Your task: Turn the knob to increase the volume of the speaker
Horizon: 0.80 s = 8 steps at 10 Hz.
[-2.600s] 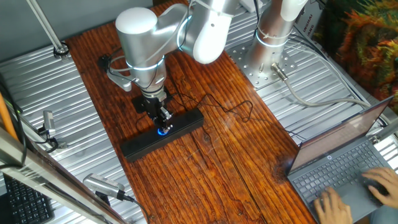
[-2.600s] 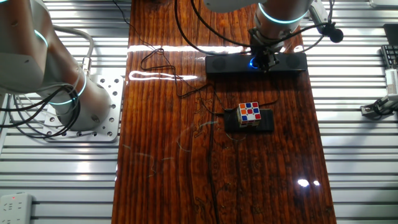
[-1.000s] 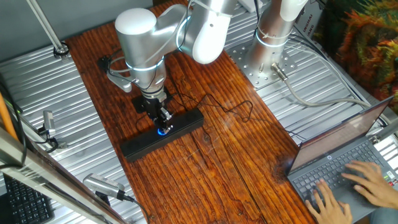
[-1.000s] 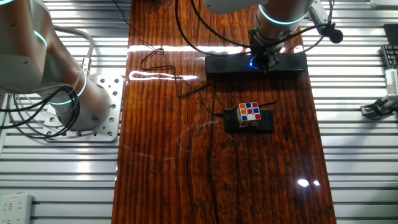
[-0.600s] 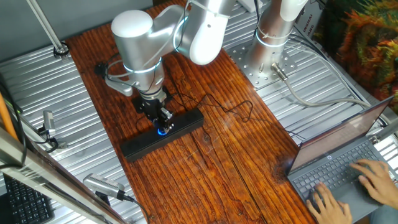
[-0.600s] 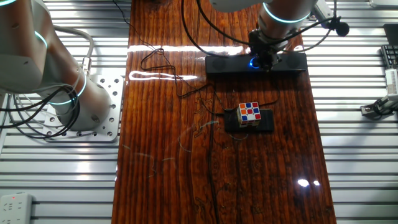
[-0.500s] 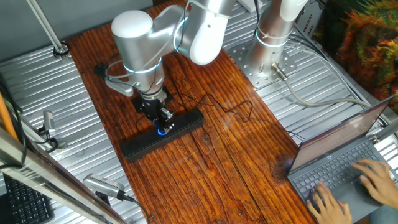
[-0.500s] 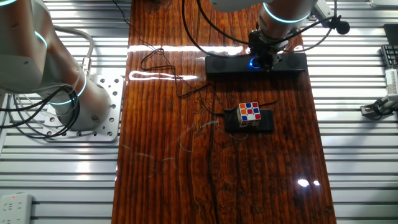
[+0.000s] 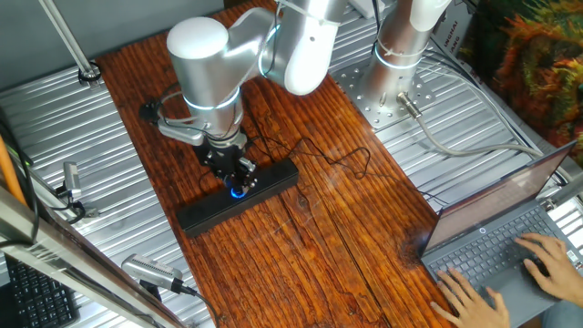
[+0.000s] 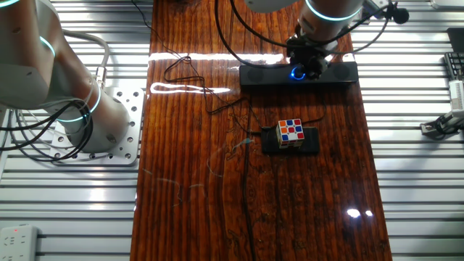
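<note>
The speaker (image 9: 202, 213) is a long black bar lying across the wooden table, also seen near the far edge as the speaker (image 10: 262, 75). At its middle glows the blue ring of the knob (image 9: 239, 191), which the other fixed view shows as the knob (image 10: 296, 72). My gripper (image 9: 239, 179) points straight down onto the knob, its fingers shut around it and covering most of the dial. From the other side, the gripper (image 10: 307, 67) hides all but the blue glow.
A multicoloured cube (image 10: 291, 130) sits on a small black pad (image 10: 310, 143) mid-table. Thin black cable (image 9: 337, 162) loops over the wood. A laptop (image 9: 504, 239) with typing hands is at the right. A second arm's base (image 10: 80, 109) stands beside the table.
My wrist has rotated while staying on the knob: the side-mounted fitting on the arm has swung round. The speaker has not shifted. The hands on the laptop have moved.
</note>
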Motion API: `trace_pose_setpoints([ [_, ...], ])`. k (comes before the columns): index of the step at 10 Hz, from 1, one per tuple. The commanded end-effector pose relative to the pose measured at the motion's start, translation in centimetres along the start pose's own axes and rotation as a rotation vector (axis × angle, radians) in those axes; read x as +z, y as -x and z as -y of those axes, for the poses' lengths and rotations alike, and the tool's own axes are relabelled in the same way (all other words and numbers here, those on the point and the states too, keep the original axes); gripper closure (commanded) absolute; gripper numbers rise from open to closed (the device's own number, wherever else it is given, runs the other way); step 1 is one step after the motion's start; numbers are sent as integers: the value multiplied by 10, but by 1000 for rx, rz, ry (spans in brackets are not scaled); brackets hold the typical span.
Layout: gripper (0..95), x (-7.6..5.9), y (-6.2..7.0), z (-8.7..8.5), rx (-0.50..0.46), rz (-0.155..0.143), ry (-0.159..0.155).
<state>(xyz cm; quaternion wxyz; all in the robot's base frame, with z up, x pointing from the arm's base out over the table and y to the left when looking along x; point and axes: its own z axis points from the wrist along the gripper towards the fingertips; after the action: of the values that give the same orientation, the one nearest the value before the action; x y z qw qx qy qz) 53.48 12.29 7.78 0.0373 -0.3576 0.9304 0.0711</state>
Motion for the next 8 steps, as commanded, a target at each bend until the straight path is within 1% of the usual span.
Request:
trace_pose_setpoints([
  [1,570,0,1,0,-105,4,1],
  [3,570,0,1,0,-202,5,-15],
  [5,570,0,1,0,-285,-10,-27],
  [6,570,0,1,0,-315,-15,-32],
  [7,570,0,2,0,-366,-14,-29],
  [8,570,0,2,0,-397,-16,-32],
])
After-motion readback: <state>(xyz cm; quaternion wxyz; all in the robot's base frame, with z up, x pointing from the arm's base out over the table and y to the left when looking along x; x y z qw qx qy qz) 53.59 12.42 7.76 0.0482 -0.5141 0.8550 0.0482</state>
